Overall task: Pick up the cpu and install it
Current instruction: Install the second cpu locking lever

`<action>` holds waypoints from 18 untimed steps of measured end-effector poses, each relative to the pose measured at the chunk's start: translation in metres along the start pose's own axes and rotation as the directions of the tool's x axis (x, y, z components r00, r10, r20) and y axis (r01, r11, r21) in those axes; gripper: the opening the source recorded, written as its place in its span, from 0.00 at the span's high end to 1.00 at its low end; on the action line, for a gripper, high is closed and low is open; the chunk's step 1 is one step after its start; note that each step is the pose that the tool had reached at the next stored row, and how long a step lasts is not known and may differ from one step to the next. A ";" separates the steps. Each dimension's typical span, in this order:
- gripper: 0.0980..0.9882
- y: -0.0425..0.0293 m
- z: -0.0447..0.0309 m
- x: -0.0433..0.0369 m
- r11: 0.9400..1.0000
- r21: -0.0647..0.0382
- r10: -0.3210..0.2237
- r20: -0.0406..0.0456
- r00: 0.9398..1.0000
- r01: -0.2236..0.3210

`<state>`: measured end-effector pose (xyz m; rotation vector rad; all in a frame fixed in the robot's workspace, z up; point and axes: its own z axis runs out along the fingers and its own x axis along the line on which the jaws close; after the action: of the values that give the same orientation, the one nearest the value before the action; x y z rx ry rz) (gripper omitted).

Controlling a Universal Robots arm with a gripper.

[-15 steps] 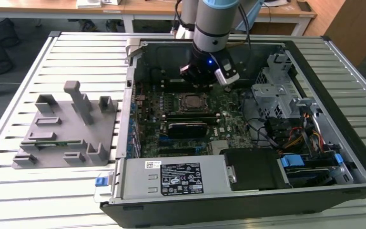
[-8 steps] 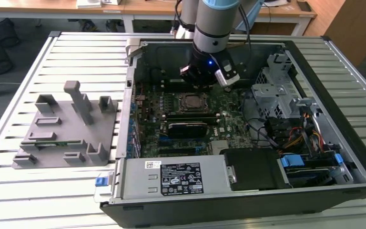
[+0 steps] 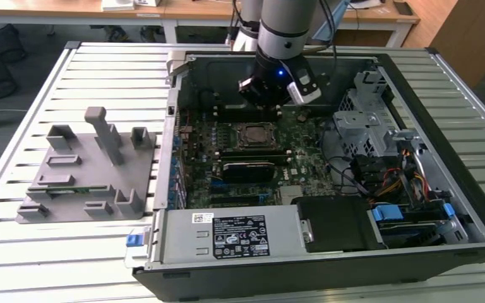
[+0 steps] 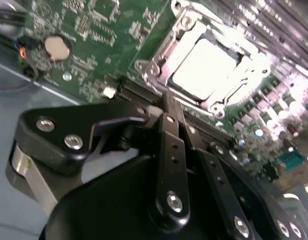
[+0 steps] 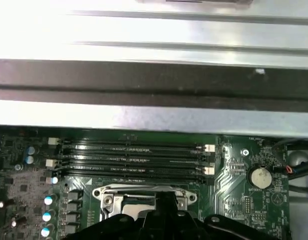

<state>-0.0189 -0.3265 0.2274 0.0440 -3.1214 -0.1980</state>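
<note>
We see a big black computer case (image 3: pixel 444 246) lying open on a table of metal slats (image 3: pixel 74 252). Inside the case sits a green board (image 3: pixel 302 136) full of tiny parts. Near the front of the case there is a grey power box (image 3: pixel 225 237) with a label on it, and a black box (image 3: pixel 340 224) just beside it. On the exterior view's right, a metal cage (image 3: pixel 365 123) and a bunch of colored wires (image 3: pixel 390 183) fill that end of the case.

Beside the case, on the exterior view's left, a grey plastic block (image 3: pixel 86 173) with posts and slots rests on the table.

The cpu (image 4: pixel 203 67) lies in the socket frame (image 4: pixel 154 67) in the middle of the board. It is a flat square with a pale, shiny top that glows bright in the light. The metal frame goes all around it. In the exterior view the cpu (image 3: pixel 252 134) looks like a small grey square inside a dark frame.

The gripper (image 4: pixel 166 111) hangs over the board, just beside the socket, toward the back of the case. In the second wrist view its black fingers (image 4: pixel 168 150) are pulled close together, and we see nothing between them. It is not touching the cpu. In the first wrist view, four long dark slots (image 5: pixel 131 157) lie just beyond the socket, and a round silver battery (image 5: pixel 259 176) sits off to one side.
</note>
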 end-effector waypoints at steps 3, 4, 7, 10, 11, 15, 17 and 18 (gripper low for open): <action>0.99 -0.0045 -0.0010 0.0002 1.000 0.001 0.000 0.000 1.000 0.000; 0.99 -0.0071 -0.0013 0.0003 1.000 0.001 0.000 0.000 1.000 0.000; 0.99 -0.0155 -0.0023 0.0005 1.000 0.001 0.000 0.000 1.000 0.000; 0.99 -0.0233 -0.0034 0.0007 1.000 0.001 0.000 0.000 1.000 0.000; 0.99 -0.0253 -0.0036 0.0008 1.000 0.001 0.000 0.000 1.000 0.000; 0.99 -0.0278 -0.0051 0.0009 1.000 0.001 0.000 0.000 1.000 0.000; 0.99 -0.0274 -0.0087 0.0010 1.000 0.001 0.000 0.000 1.000 0.000; 0.99 -0.0270 -0.0117 0.0010 1.000 0.001 0.000 0.000 1.000 0.000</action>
<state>-0.0189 -0.3548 0.2355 0.0437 -3.1216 -0.1972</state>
